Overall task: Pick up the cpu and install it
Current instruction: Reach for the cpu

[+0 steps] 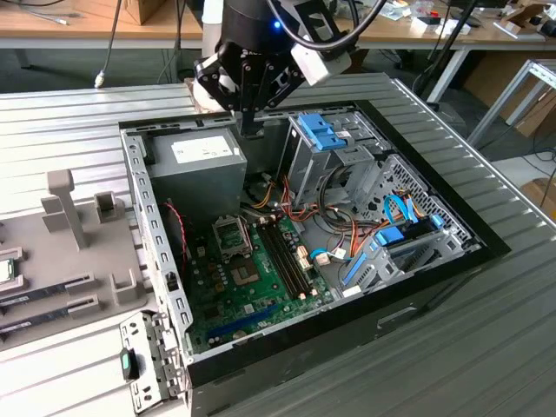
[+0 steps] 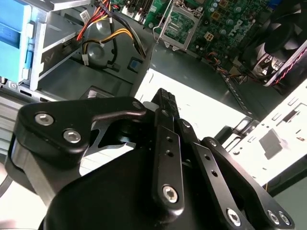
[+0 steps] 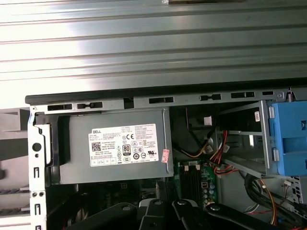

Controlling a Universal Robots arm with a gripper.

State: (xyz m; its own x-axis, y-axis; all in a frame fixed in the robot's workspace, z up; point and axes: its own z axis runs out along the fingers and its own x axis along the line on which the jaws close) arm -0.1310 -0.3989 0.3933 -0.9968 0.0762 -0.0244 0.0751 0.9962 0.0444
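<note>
Pincer (image 1: 250,127), tips pressed together, above white-labelled power supply (image 1: 195,161) inside open computer case (image 1: 347,317).

We see a black gripper (image 1: 251,130), and under its jaws a grey power supply (image 1: 195,161) with a white label (image 3: 123,145) printed in black. Beyond the jaws the motherboard (image 1: 217,295) is green. To one side of them are a light blue drive bay (image 1: 317,132) and red, yellow and orange wires (image 2: 108,34), all on a silver-grey ribbed table (image 1: 69,122).
</note>
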